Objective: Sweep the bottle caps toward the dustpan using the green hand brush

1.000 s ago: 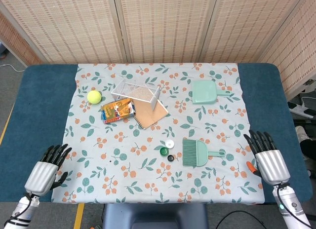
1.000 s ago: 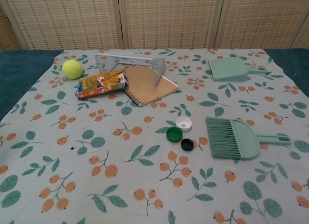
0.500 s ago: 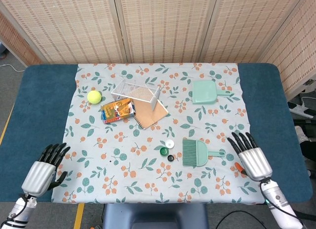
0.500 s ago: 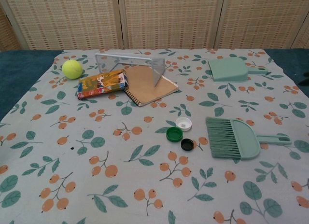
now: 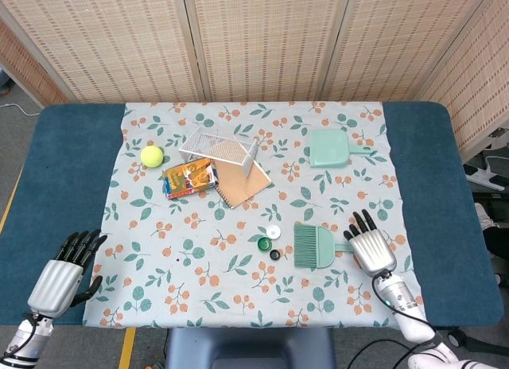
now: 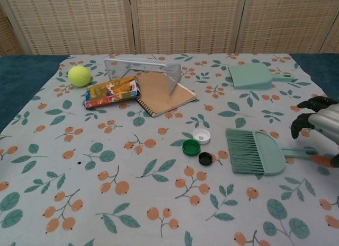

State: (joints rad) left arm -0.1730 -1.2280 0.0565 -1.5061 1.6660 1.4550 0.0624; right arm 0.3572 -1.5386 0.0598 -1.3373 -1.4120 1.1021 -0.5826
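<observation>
While the right hand (image 5: 372, 250) hovered over the handle of the green hand brush (image 5: 316, 246), its fingers (image 5: 363, 223) were spread apart and held nothing. The brush lay flat on the desk (image 5: 56, 158), bristles pointing away from those fingers toward the bottle caps. Just beyond the bristles sat the three caps: the white cap (image 5: 273, 231), the green cap (image 5: 264, 243) and the black cap (image 5: 275, 254), close together. Well beyond the fingertips, toward the far edge of the cloth, rested the dustpan (image 5: 329, 147). In the chest view the right hand (image 6: 317, 125) sat just above the brush handle; whether it touched the handle could not be told. Far off at the near corner, the left hand (image 5: 59, 273) hung with fingers loosely extended, gripping nothing.
</observation>
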